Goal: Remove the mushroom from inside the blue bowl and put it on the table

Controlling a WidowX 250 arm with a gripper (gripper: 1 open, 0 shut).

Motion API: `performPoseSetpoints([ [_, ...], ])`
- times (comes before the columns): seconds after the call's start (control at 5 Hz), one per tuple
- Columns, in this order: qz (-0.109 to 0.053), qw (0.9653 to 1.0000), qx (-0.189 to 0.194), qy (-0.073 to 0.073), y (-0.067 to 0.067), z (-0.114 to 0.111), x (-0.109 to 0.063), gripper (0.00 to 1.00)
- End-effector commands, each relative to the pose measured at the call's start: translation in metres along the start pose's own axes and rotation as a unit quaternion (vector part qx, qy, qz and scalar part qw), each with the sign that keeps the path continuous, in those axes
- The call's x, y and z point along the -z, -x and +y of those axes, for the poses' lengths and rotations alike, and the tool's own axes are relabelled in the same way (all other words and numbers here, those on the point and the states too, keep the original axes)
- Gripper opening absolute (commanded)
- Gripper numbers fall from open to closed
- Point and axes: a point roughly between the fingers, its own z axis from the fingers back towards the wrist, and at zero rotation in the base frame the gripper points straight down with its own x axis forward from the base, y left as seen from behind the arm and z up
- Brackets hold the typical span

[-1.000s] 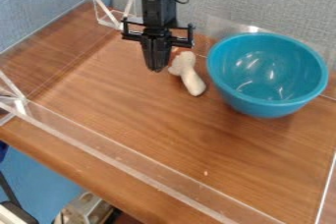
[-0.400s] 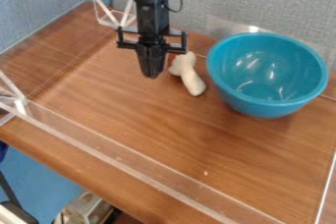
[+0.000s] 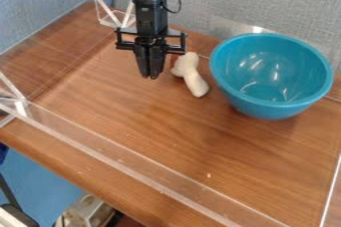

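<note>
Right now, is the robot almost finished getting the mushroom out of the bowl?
Nearly. The blue bowl looks empty, and the mushroom lies on the table just left of it, so the main move looks done. The tool points down right beside the mushroom; whether it touches it is unclear. What seems left is for the tool to lift away.

A small toy mushroom (image 3: pixel 194 75) with a cream-white stem is seen lying on its side on the reddish-brown wood-grain table (image 3: pixel 160 141), just left of the glossy teal-blue round bowl (image 3: pixel 273 75), which is set upright at the upper right.
</note>
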Motion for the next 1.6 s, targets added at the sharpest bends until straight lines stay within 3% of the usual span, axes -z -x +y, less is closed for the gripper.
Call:
performPoseSetpoints([
  [0.0,-0.033,0.9994,-0.008,0.002,-0.006,0.005,-0.022,1.00],
  [0.6,-0.091,0.9939,-0.040,0.048,0.005,0.007,-0.091,1.00],
  [0.8,-0.096,0.9926,-0.053,0.052,-0.001,0.010,-0.094,1.00],
  [1.2,-0.089,0.9912,-0.079,0.058,-0.030,0.025,-0.071,1.00],
  [1.4,-0.084,0.9911,-0.086,0.058,-0.039,0.025,-0.058,0.00],
])
